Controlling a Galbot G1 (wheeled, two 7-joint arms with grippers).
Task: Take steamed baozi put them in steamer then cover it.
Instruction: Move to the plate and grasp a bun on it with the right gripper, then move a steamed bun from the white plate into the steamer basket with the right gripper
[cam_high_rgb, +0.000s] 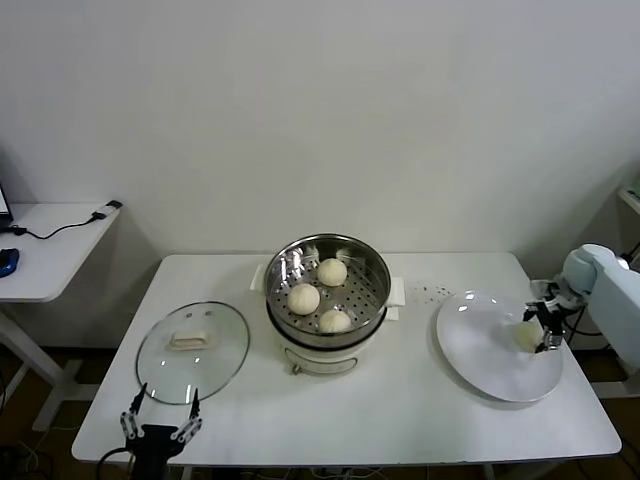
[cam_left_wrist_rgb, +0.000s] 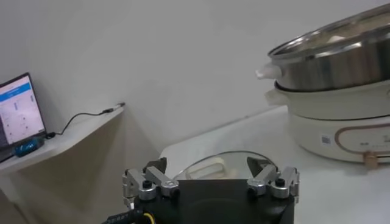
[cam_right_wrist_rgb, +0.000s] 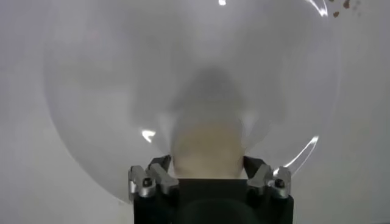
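Note:
The steamer (cam_high_rgb: 328, 292) stands mid-table, a shiny steel pot on a white base, with three baozi (cam_high_rgb: 304, 298) on its perforated tray. A fourth baozi (cam_high_rgb: 527, 336) lies on the right part of the flat white plate (cam_high_rgb: 480, 350). My right gripper (cam_high_rgb: 546, 322) is down over it, open, with the baozi (cam_right_wrist_rgb: 207, 149) between its fingers (cam_right_wrist_rgb: 159, 165), which stand close to its sides. The cover (cam_high_rgb: 192, 351), a clear glass lid with a cream handle, lies flat on the table left of the steamer. My left gripper (cam_high_rgb: 160, 415) is open and empty at the table's front edge, near the cover (cam_left_wrist_rgb: 213, 165).
A few dark crumbs (cam_high_rgb: 432, 291) lie between the steamer and the plate. A white side desk (cam_high_rgb: 50, 245) with a cable and a blue mouse stands to the far left; a laptop screen (cam_left_wrist_rgb: 18, 112) shows on it. The steamer's side (cam_left_wrist_rgb: 335, 103) rises ahead and to the right of the left gripper.

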